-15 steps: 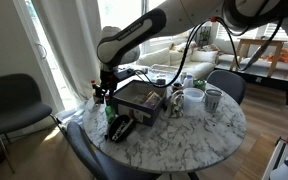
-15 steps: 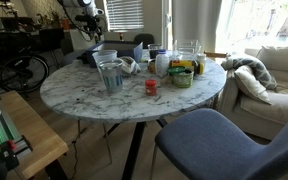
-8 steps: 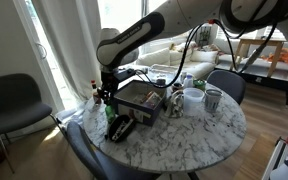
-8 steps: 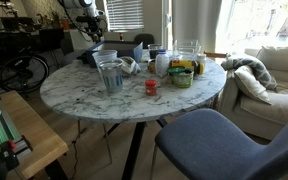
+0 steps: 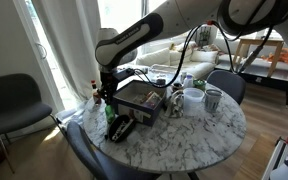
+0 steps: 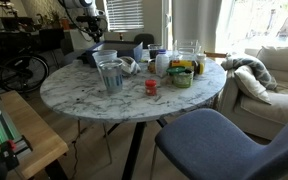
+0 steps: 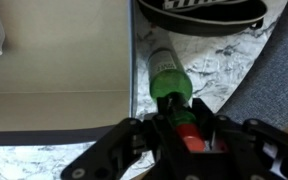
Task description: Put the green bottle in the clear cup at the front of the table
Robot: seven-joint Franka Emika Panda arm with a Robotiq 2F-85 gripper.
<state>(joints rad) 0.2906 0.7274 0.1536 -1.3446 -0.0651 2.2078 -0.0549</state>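
Observation:
In the wrist view the slim green bottle runs from the marble tabletop up into my gripper. The jaws are shut on its near end, where a red part shows between the fingers. The bottle stands close beside the wall of an open cardboard box. In an exterior view the gripper hangs low at the table's edge next to that box. The clear cup, wide and whitish, stands across the table, past the box.
A taller greyish tumbler stands beside the clear cup and shows again in an exterior view. A black object with white lettering lies just beyond the bottle. Chairs ring the round marble table.
The jaws have closed around the bottle's near end. The arm has stayed almost where it was.

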